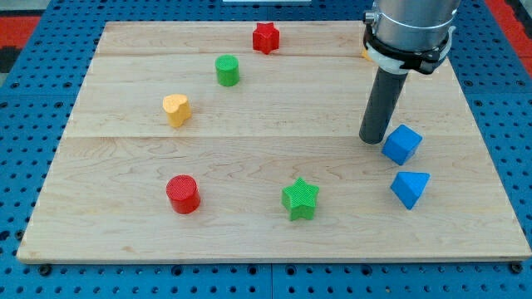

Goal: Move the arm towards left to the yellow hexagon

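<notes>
Seven blocks show plainly on the wooden board [125, 166], and an eighth is mostly hidden. Our arm carries no gripper, only a dark rod, so nothing opens, closes or is held. My tip [372, 139] rests on the board at the view's right, just beside the blue cube [402, 144], on its left; we cannot tell whether they touch. Below the cube lies a blue wedge-like block [411, 188].

The task names a yellow hexagon. A sliver of yellow [364, 55] peeks from behind the arm's grey housing near the view's top right, too hidden to judge its shape. The other yellow block [176, 109], at the view's left, looks more heart-shaped than six-sided. We judge the hidden sliver the likelier target, though we cannot be sure.

The step in hand seems to be the approach, not yet finished: the tip is still well below that sliver. The next move calls for sliding towards the view's top and ending on the block's left side, without nudging the blue cube.

Well apart lie the red star [265, 37], green cylinder [227, 70], red cylinder [183, 193] and green star [300, 198].
</notes>
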